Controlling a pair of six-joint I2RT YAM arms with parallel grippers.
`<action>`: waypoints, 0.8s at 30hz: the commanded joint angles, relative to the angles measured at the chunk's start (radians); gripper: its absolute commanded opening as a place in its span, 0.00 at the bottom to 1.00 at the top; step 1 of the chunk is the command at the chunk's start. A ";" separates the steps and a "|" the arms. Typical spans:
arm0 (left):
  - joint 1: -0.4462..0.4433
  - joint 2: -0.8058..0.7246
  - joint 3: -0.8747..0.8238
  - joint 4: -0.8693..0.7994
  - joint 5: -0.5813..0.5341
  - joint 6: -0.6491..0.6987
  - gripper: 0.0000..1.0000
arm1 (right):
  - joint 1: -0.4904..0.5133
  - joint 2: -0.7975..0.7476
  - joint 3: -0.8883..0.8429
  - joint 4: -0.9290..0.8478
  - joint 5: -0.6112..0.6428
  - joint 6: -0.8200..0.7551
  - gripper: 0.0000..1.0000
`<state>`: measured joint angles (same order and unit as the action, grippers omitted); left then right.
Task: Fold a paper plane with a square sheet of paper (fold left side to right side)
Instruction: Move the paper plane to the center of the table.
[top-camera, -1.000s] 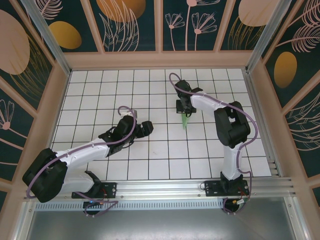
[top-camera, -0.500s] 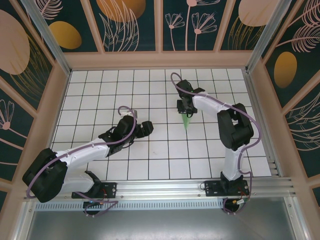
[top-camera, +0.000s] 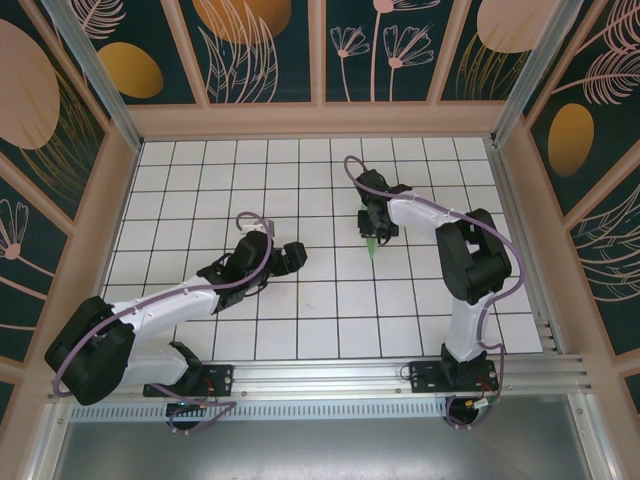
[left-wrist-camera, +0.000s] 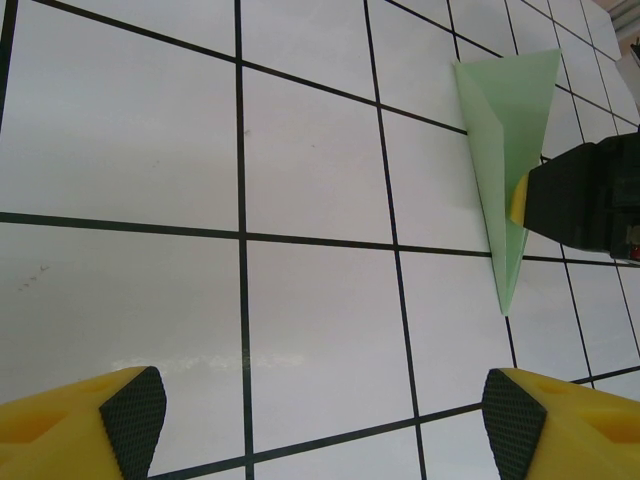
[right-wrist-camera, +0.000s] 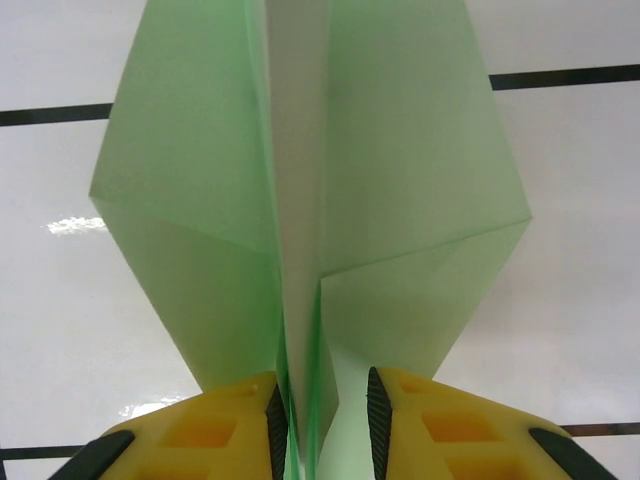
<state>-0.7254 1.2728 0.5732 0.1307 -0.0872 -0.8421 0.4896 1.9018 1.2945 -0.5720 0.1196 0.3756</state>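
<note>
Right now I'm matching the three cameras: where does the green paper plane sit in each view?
Top external: paper plane right of centre, under the right gripper.
Left wrist: paper plane upper right, nose pointing down, right gripper at its right edge.
Right wrist: paper plane centre, rising from between the fingers.
Shared landmark: the black grid lines of the white table.

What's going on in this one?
The right claw straddles the centre fold of a slim pale green paper plane resting on the white gridded table. Its jaws stand slightly apart on either side of the fold, not pinching it. The left claw hovers wide open over bare tiles beside the plane, touching nothing. The folding looks essentially finished.
</note>
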 joint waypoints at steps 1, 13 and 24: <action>0.006 0.007 0.011 0.014 0.000 0.015 0.85 | -0.007 0.000 -0.004 0.021 -0.026 0.013 0.31; 0.007 -0.020 0.009 -0.006 -0.013 0.020 0.86 | 0.000 0.066 0.023 0.014 -0.030 0.028 0.20; 0.006 -0.081 0.004 -0.055 -0.055 0.040 0.89 | 0.096 -0.002 -0.018 -0.067 -0.008 0.153 0.05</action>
<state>-0.7254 1.2110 0.5732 0.1040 -0.1169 -0.8276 0.5533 1.9453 1.2938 -0.5793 0.1070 0.4751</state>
